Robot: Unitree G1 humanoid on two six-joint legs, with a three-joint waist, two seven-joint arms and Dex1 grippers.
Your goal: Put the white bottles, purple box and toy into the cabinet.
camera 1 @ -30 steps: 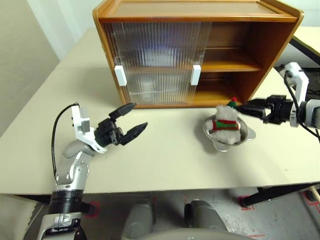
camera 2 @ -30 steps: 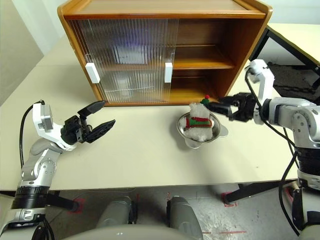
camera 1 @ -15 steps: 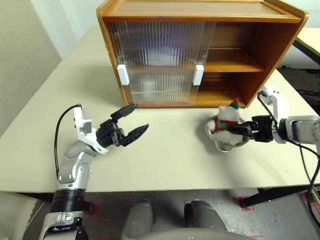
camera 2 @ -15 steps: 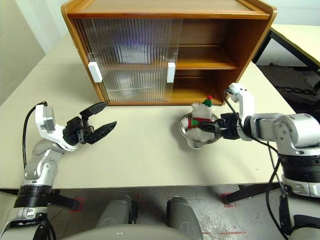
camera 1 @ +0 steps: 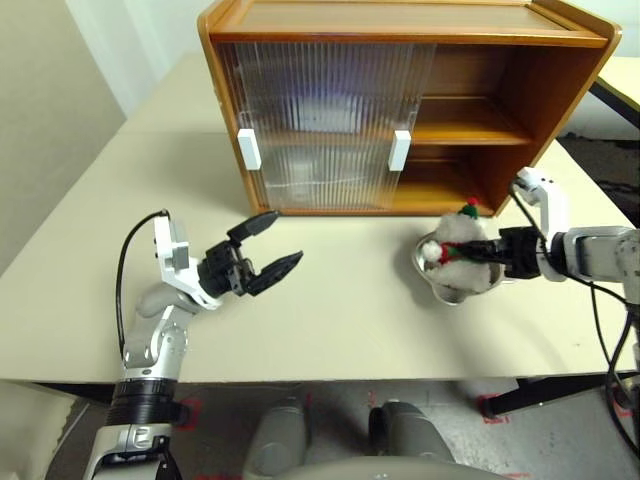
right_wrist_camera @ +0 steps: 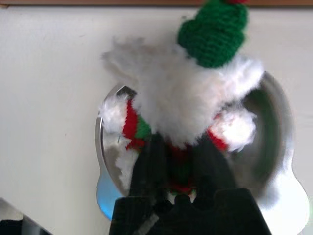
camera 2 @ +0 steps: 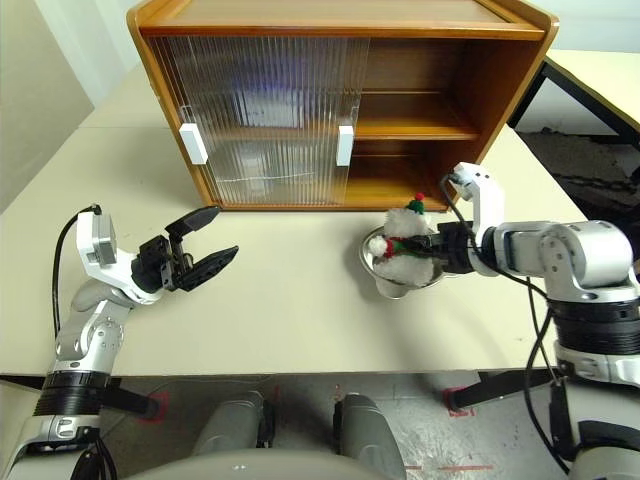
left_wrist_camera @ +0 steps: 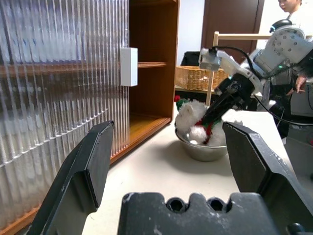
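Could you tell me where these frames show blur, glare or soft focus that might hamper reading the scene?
Right wrist view: the toy is smeared and soft, the metal bowl blurred with bright reflections. Left wrist view: the left claw looms large and close, its fingers soft, the ribbed door beside it. Left eye view: a pale bluish glare sits on the cabinet door.

A pale beige table (camera 1: 340, 320) stood on a grey floor (camera 1: 560, 440) marked with red tape (camera 2: 455, 395). Off-white walls (camera 1: 40, 110) rose at the left. Behind, a dark brown door (left_wrist_camera: 232, 24) and a woven basket (left_wrist_camera: 193, 78) on a light wooden stand (left_wrist_camera: 234, 36) were seen.
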